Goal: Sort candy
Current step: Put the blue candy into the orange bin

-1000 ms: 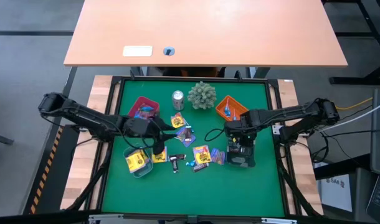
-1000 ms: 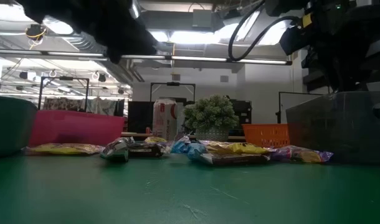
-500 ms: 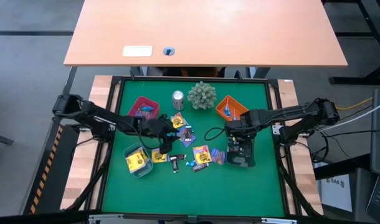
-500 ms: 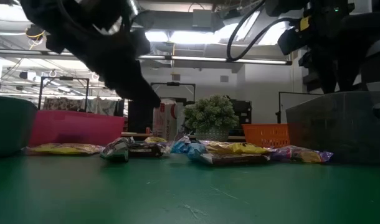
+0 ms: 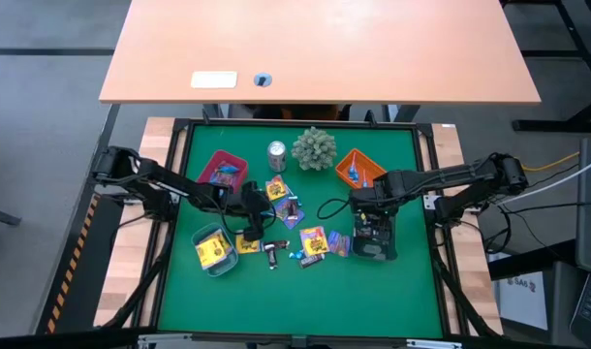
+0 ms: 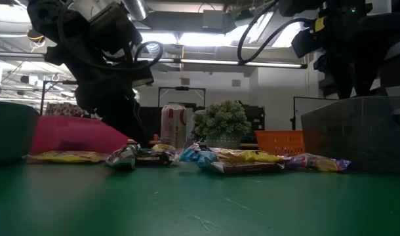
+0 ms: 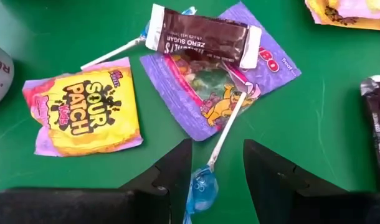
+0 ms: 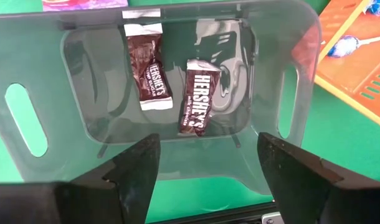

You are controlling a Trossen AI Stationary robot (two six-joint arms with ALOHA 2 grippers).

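Left gripper (image 7: 217, 163) low over the candy – fingers apart astride a blue lollipop (image 7: 201, 184), right gripper (image 8: 205, 149) spread wide above the grey bin (image 8: 28, 74), two chocolate bars (image 8: 196, 94) inside.

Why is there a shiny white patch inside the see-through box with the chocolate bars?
In the right wrist view, the clear bin has a glossy floor that mirrors the lamps overhead, so glare sits beside the Hershey's bar. In the low view, the same ceiling lights glow very bright, and the near green table looks soft and blurry.
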